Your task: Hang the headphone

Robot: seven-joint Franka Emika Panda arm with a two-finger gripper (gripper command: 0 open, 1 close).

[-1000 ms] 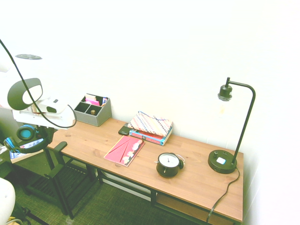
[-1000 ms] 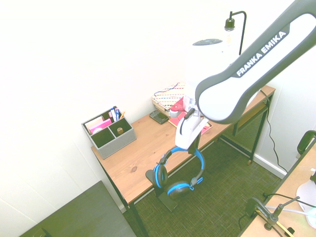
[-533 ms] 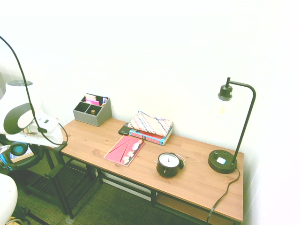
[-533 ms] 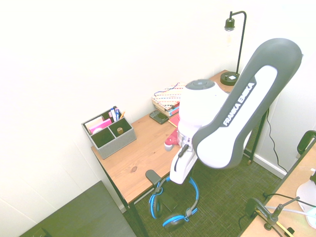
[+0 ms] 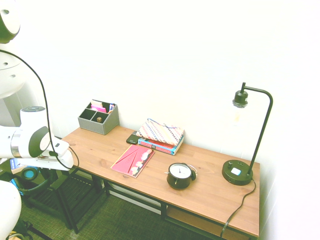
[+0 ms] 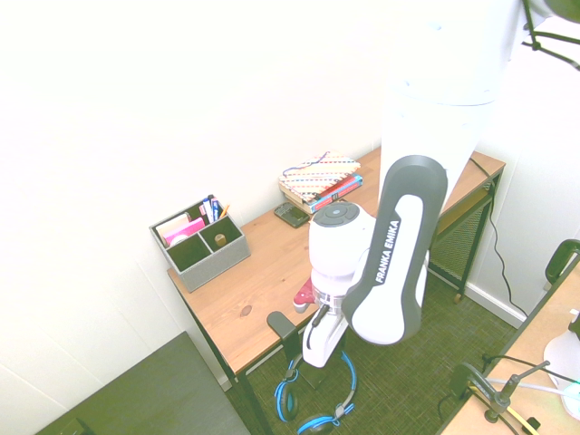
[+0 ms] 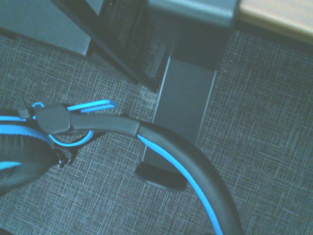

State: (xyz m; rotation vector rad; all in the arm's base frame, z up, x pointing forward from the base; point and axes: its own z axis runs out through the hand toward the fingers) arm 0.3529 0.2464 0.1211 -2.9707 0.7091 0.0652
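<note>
My hand (image 6: 319, 352), clamped on the headphone (image 6: 313, 399), has dropped toward the surface (image 6: 258, 290) edge, seemingly overshooting the black hanger (image 6: 284, 331).

From close above, the headphone (image 7: 181, 161) fills the lower part of the view: its black headband with a bright blue stripe curves across, and a blue-edged ear cup (image 7: 22, 152) sits at one end. Behind it stands a dark grey stand (image 7: 188, 93) on grey woven carpet (image 7: 274, 127). A strip of what looks like the wooden desk (image 7: 279, 14) shows in a corner.
</note>
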